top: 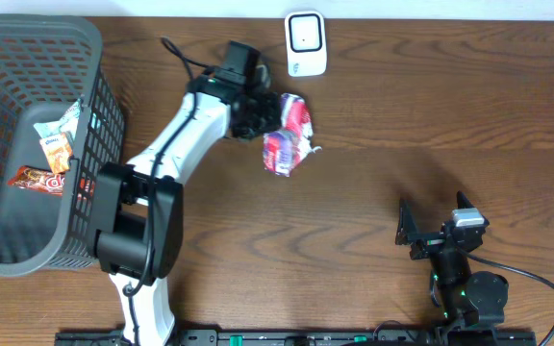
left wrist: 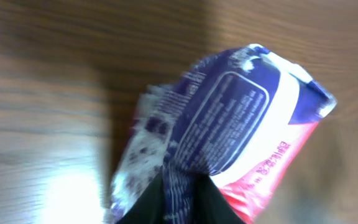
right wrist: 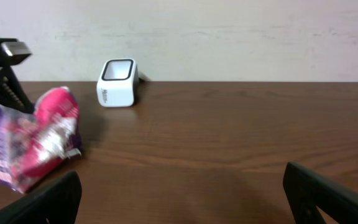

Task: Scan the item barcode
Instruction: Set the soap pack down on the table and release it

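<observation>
- Overhead, left gripper (top: 263, 115) pinches the purple-pink packet (top: 287, 136) near the tabletop's (top: 402, 125) far edge, close to the white scanner (top: 306, 43).
- Left wrist: packet's label print too blurred to read.
- Right wrist: right gripper (right wrist: 179, 205) fingers spread wide.

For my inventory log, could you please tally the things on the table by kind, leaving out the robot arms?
Scanner: 1
Basket: 1
Packets: 4 (pink-and-purple packet outside; teal packet, orange packet and brown packet visible inside the Basket)
Total: 6
</observation>
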Tool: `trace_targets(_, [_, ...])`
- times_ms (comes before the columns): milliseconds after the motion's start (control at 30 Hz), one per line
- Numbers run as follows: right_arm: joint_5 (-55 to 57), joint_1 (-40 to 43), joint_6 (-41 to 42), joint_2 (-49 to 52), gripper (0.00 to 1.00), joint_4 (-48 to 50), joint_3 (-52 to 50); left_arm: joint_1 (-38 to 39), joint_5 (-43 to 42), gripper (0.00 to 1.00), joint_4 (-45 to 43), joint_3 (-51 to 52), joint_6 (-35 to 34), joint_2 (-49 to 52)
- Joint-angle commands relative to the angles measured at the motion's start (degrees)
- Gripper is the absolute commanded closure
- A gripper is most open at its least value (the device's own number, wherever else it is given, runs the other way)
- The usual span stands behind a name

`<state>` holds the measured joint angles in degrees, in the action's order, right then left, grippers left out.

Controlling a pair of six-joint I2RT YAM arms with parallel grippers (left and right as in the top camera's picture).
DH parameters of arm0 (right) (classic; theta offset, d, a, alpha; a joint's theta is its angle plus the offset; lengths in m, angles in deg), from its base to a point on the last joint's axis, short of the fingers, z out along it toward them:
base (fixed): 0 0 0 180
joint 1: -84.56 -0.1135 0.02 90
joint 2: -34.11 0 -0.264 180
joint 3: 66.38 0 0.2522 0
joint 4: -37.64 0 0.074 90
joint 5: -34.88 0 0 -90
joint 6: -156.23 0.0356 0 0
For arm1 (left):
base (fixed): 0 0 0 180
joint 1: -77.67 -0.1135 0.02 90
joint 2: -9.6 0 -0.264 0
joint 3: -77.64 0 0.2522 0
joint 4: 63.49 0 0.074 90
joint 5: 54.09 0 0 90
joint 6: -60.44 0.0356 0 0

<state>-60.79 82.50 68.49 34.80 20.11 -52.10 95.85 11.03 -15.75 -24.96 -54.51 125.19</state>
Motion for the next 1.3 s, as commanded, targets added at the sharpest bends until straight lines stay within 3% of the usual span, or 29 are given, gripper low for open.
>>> trace_targets(0, [0.2,-0.57,-0.85,-0.31,0.01,-0.07,-0.2,-2.86,8.15,0.56,1.07,-0.04,3.52,-2.54])
trace_targets(67, [0.2,-0.57,-0.83,-0.31,0.01,-0.07,-0.2,-3.76,12.44,0.22,1.38,-0.07,3.52,-4.79])
trace_targets(100, [0.2,-0.57,-0.83,-0.31,0.01,-0.07,-0.2,-4.15,14.45,0.14,1.53,-0.07,3.56,-5.92])
trace_targets(433, [0.2,-0.55,-0.83,-0.31,0.01,-0.07,-0.2,-4.94,23.56,0.12,3.52,-0.07,7.37,-16.13])
trace_targets(600, [0.2,-0.57,-0.83,-0.31,0.01,-0.07,-0.2,-5.01,33.16,0.11,4.81,-0.07,7.3,-17.25])
trace_targets(667, [0.2,-0.55,-0.83,-0.31,0.01,-0.07,-0.2,-5.01,35.36,0.0,5.05,-0.04,7.3,-17.22])
trace_targets(867, [0.2,-0.57,-0.83,-0.31,0.01,-0.07,-0.2,-5.9,40.87,0.02,4.85,-0.04,5.33,-17.2])
trace_targets(1267, [0.2,-0.57,-0.85,-0.31,0.01,-0.07,-0.2,-13.92,40.79,0.02,7.32,-0.04,3.21,-17.18])
